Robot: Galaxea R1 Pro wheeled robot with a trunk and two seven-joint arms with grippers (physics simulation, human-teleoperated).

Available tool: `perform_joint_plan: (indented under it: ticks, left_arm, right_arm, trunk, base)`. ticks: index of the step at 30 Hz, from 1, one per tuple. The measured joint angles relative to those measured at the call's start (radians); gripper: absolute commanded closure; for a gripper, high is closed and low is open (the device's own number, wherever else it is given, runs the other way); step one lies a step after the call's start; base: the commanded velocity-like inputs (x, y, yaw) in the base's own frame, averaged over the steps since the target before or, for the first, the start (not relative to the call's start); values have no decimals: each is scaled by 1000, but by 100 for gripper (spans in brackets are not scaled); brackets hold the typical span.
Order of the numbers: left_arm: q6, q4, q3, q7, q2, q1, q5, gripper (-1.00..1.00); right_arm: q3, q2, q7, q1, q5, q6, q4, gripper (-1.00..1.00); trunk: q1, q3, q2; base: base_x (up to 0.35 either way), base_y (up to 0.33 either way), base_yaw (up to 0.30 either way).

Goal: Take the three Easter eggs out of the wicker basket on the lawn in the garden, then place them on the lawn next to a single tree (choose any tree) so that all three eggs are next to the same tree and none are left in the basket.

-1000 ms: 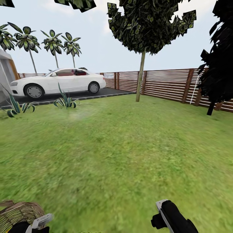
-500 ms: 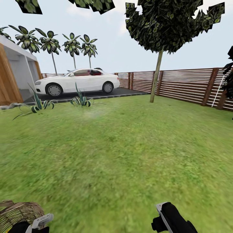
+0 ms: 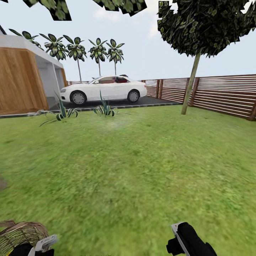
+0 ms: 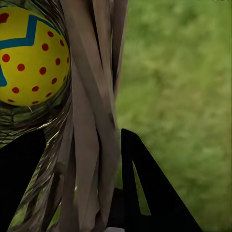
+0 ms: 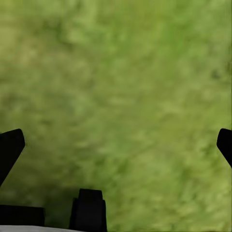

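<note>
The wicker basket [image 3: 19, 234] hangs at the bottom left corner of the head view, over the lawn [image 3: 128, 167]. My left gripper [image 3: 42, 245] is shut on its woven wall. In the left wrist view the cane wall [image 4: 92, 145] runs between the two black fingers of the left gripper [image 4: 79, 145], and one yellow Easter egg [image 4: 31, 55] with a blue zigzag and red dots lies inside. My right gripper [image 3: 185, 238] is open over bare grass, its fingers spread wide in the right wrist view [image 5: 118, 140]. A leafy tree [image 3: 190, 89] stands far off at the right by the fence.
A white car [image 3: 105, 89] is parked on the driveway ahead, with a wood-panelled garage [image 3: 21, 85] at the left. Spiky plants [image 3: 105, 108] edge the grass. A brown slat fence [image 3: 220, 94] closes the right side. Slim palms [image 3: 99, 53] rise behind the car.
The head view has swung left: car, tree and fence slid right and the garage came into view. Both grippers and the basket keep their places in the picture.
</note>
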Motion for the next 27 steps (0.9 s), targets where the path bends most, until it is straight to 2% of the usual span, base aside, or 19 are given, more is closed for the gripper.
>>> perform_joint_plan:
  ticks: [27]
  left_arm:
    - [2, -19, 0, 0, 0, 0, 0, 100]
  right_arm:
    - [2, 9, -1, 0, 0, 0, 0, -100]
  trunk:
    - [0, 0, 0]
  base:
    - [0, 0, 287]
